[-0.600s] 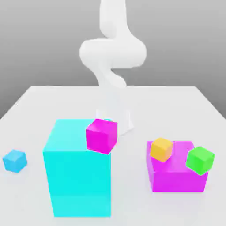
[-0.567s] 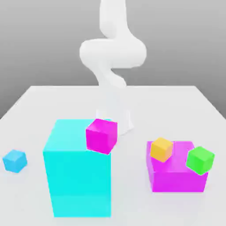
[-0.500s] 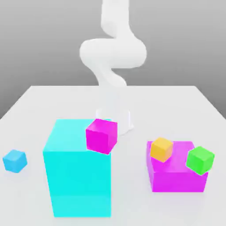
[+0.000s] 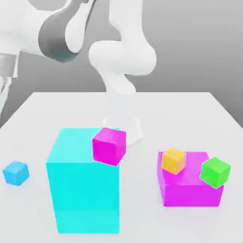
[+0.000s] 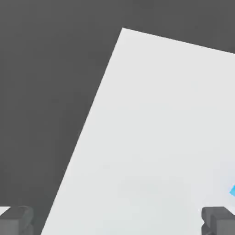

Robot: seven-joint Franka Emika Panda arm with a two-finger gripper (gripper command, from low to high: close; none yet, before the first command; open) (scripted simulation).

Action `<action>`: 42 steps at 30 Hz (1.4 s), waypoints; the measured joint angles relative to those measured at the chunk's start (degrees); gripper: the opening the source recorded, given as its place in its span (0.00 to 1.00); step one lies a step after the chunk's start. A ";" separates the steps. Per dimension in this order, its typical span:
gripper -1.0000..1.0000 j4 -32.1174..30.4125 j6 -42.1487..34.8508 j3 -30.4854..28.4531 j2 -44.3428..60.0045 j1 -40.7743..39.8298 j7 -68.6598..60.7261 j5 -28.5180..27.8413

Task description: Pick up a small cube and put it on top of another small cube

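The small sky-blue cube (image 4: 16, 172) sits alone on the white table (image 4: 190, 118), near the edge at the exterior view's left. A corner of the same cube (image 5: 232, 190) shows in the hand view, off to one side of my gripper (image 5: 117, 222). The gripper is open, its two grey fingertips (image 5: 18, 219) far apart with only bare table between them. My arm (image 4: 57, 33) reaches across high at the exterior view's upper left. A small orange cube (image 4: 173, 160) and a small green cube (image 4: 215, 172) rest on a low magenta block (image 4: 192, 192).
A tall, pale cyan block (image 4: 83, 190) stands at the front left, with a magenta cube (image 4: 109, 145) perched tilted on its top front right corner. The arm's base (image 4: 124, 126) rises behind it. Beyond the table edge the hand view has dark floor (image 5: 46, 69).
The upper arm has swung over, so a grey-and-white link now fills the exterior view's upper left. None of the cubes or blocks has moved.
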 joint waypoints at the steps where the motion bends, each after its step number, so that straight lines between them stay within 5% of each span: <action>1: 0.50 -0.70 1.01 -0.87 1.99 -1.87 1.58 0.64; 7: 0.50 -4.11 7.41 -2.87 14.12 -7.71 6.67 8.66; 12: 0.50 -2.53 15.39 2.06 24.47 -11.98 3.27 14.32; 13: 0.00 -2.33 16.25 2.65 25.51 -12.50 3.09 14.59; 20: 0.00 -2.38 16.16 2.65 25.27 -12.54 3.25 14.39; 27: 0.00 -3.53 4.77 -0.41 12.53 -8.58 8.33 6.83; 42: 0.00 11.19 -32.18 13.76 -9.99 14.62 2.22 5.32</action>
